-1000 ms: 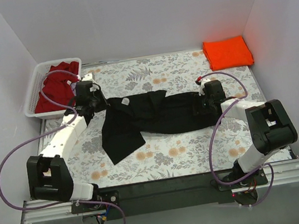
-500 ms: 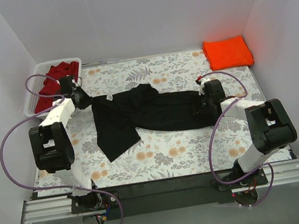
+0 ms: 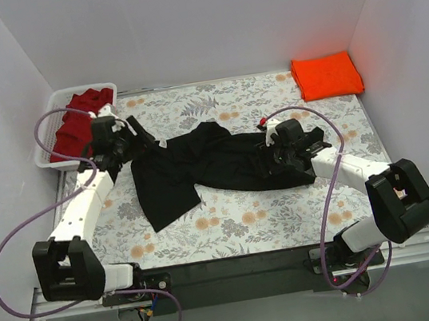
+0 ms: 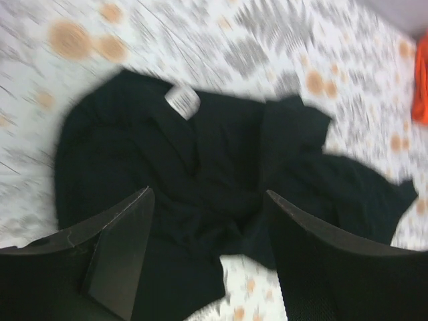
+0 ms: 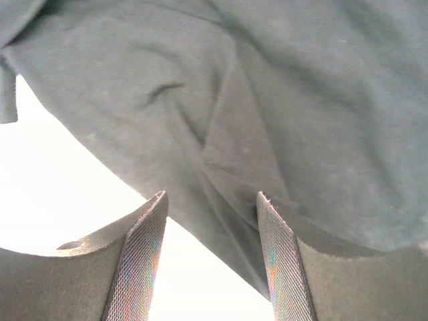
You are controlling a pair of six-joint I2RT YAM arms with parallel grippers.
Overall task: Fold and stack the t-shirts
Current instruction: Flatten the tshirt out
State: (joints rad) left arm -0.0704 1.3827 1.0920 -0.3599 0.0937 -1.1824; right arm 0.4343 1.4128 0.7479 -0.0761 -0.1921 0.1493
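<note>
Though unclear overhead, label (image 4: 182,101) on black t-shirt (image 4: 167,180)

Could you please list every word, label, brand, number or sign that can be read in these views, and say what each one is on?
No text can be read in any view.
White neck label on the black t-shirt: blurred, any print illegible.
Orange t-shirt, dark red t-shirt, basket and floral table cover: no lettering visible.
</note>
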